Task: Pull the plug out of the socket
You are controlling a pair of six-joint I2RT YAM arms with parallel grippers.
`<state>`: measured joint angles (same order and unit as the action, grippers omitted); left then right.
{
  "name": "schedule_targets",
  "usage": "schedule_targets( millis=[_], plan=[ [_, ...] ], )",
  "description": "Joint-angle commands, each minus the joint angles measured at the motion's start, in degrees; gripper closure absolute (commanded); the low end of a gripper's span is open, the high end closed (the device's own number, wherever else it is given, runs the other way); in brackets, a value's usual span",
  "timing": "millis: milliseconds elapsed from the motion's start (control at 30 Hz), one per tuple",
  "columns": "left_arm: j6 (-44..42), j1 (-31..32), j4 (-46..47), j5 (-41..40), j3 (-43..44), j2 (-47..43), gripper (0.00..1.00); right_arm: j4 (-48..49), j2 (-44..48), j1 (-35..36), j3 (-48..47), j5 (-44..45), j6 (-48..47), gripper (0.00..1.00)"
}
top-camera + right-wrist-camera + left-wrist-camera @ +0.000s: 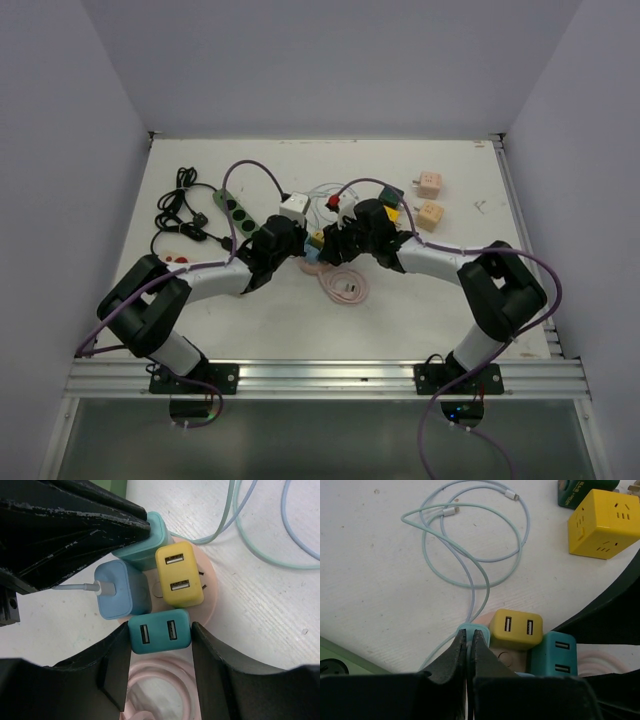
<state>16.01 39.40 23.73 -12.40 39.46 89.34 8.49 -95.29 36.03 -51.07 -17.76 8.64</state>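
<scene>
White table (400, 320): bare on the near side of the arms; walls stand well back on three sides; a straight lift has open room above
Left gripper (469, 644): fingers pressed together, tips down on the mint plug (152, 545); judged to be pinning the socket; it should bear down while the other arm pulls
Right gripper (160, 630): pinching the teal plug (160, 637), one finger on each side face; the grip looks square and low enough to hold
Socket (212, 590): pink, round, flat at mid-table between the two arms; likely light, so it may rise with the plug unless held
Teal plug: seated on the socket's rim on the right arm's side; touching the yellow plug (179, 575), just beside the blue plug (120, 592); judged the one to come off; pull along the pins, straight away from the socket face, with no twist or rock; a tilt could lever the neighbours
Cube (602, 525): yellow, well apart; no hindrance
Cables (470, 600): loop beyond the socket, apart from the teal plug; the blue plug's white lead runs toward the left gripper; keep the right fingers off it
</scene>
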Motion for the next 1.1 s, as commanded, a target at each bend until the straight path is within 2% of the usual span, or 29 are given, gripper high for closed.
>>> schedule_targets(
  millis=[0, 67, 200, 333, 433, 533, 567, 700, 733, 933, 1000, 1067],
  plan=[
    [1.22, 1.30, -8.34, 1.16, -2.55, 2.86, 1.00, 2.34, 1.32, 4.37, -0.26, 7.69, -3.08, 0.91],
    [1.22, 1.30, -8.69, 1.15, -2.20, 3.47, 1.00, 3.72, 2.03, 7.20, 1.05, 13.08, -6.88, 0.93],
    [1.48, 1.30, -9.05, 0.98, -1.76, 4.53, 1.00, 6.44, 3.61, 10.55, 2.64, 20.73, -8.20, 0.96],
    [1.74, 1.38, -9.40, 1.07, -1.41, 5.40, 1.00, 12.07, 5.80, 10.81, 6.06, 21.98, -10.49, 0.98],
    [1.74, 1.30, -9.40, 1.42, -1.49, 5.76, 1.00, 12.96, 6.08, 10.90, 6.86, 21.36, -10.75, 0.97],
    [1.92, 1.30, -9.14, 1.24, -1.84, 5.67, 1.00, 12.52, 6.08, 8.89, 6.51, 18.03, -6.21, 0.96],
    [1.92, 1.30, -9.05, 1.15, -1.85, 5.50, 1.00, 12.60, 5.64, 7.49, 6.07, 11.32, -2.27, 0.96],
    [2.18, 1.30, -7.91, 1.50, -3.68, 4.70, 1.00, 17.60, 3.00, -3.13, 6.42, -1.89, 8.21, 0.97],
    [2.18, 1.30, -7.99, 1.33, -3.95, 4.62, 1.00, 18.48, 2.74, -4.20, 6.68, -2.97, 10.06, 0.97],
    [1.83, 1.38, -7.99, 0.54, -3.96, 4.79, 1.00, 16.83, 3.17, -4.13, 6.51, -3.43, 7.28, 0.97],
    [1.74, 1.30, -7.99, 0.54, -3.78, 4.97, 1.00, 13.76, 3.96, -1.50, 5.90, -1.06, 4.82, 0.97],
    [1.74, 1.30, -7.99, 0.63, -3.52, 5.40, 1.00, 10.51, 4.93, 3.57, 5.28, 6.30, -0.54, 0.97]
  ],
)
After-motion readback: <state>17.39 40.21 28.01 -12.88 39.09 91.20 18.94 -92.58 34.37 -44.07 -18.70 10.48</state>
